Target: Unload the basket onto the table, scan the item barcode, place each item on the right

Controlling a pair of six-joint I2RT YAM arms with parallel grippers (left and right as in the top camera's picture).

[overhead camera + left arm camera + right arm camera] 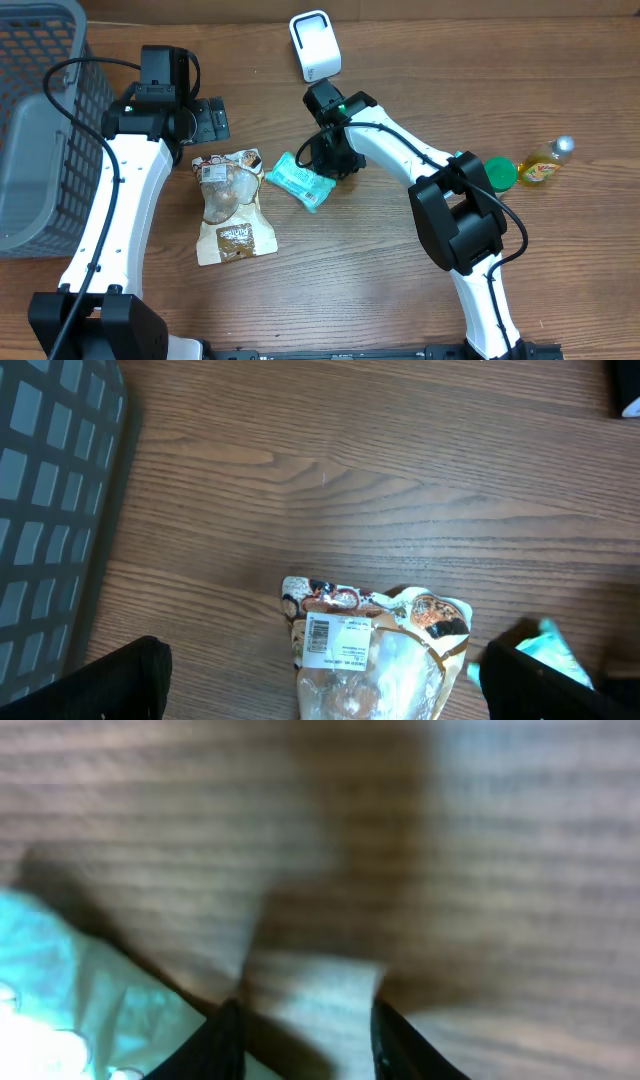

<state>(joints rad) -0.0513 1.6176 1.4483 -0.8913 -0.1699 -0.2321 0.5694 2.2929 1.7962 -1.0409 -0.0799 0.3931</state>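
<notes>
While the brown snack bag lies just left of the teal packet, the right end effector sits at the packet's far edge, fingers partly apart; whether they pinch it I cannot tell. Farther back, left of the packet, the left end effector is spread wide. Beyond the packet stands the white scanner.

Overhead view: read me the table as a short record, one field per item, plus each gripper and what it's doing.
scanner: white, far edge, centre
teal packet: flat, mid-table, nearer than the scanner
snack bag: brown, flat, left of the teal packet; barcode label facing up
basket: gray, far left
bottle: yellow, far right, beside a green lid
left gripper: open, empty, just beyond the snack bag
right gripper: at the teal packet's right end; grip unclear
</notes>
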